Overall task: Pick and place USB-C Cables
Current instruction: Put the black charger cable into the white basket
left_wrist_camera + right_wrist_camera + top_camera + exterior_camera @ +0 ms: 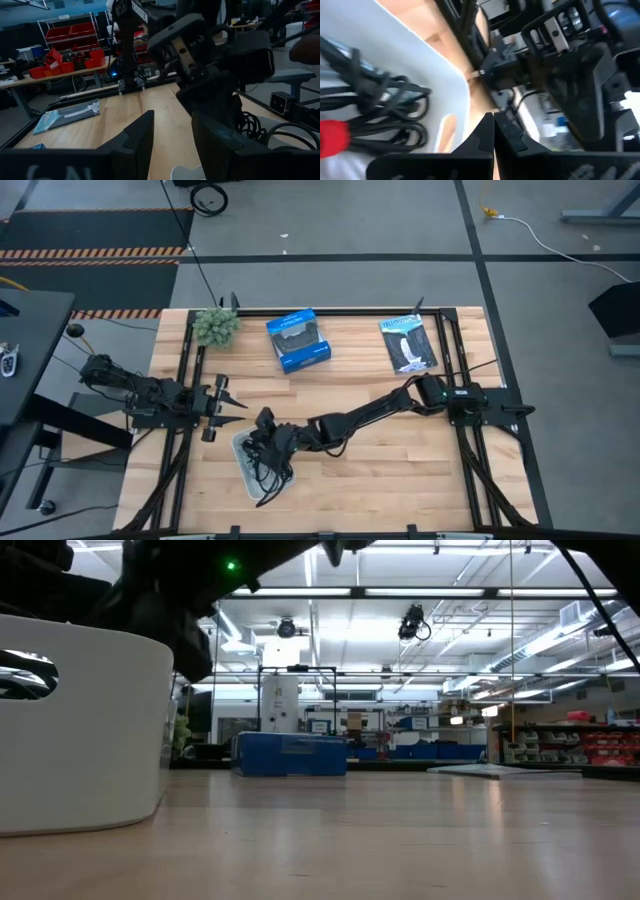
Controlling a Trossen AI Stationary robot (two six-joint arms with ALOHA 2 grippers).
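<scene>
In the lower left of centre in the high view, the white rounded plastic tray [243, 463] sits on the pale wooden counter [400, 470], and the tangle of thin black bundled USB-C cables [268, 463] lies inside it. The right gripper [266, 430], at the end of the dark right arm stretched in from the right, hangs at the tray's upper edge, so the cables lie just below it in that frame, inside the tray wall. In the right wrist view its jaws are pressed together with nothing between them, the tips [494, 131] poised over the tray's white rim [452, 75]; the black cable loops [380, 107] lie at the left of that frame, off to one side of the jaws and not under them. Their loops run roughly along the tray's long side. A small red patch [332, 137] shows at the lower left among them; what it is I cannot tell.

The left gripper [222, 406] waits just beside the tray's upper left, jaws spread wide in the left wrist view [172, 142], pointing toward the right arm's wrist. By my judgement the right arm is the nearer to the cables.

Farther off, toward the top of the high view, stand a blue box [298, 341], a flat black-and-white packet [408, 344] and a small green plant [215, 326]
</scene>
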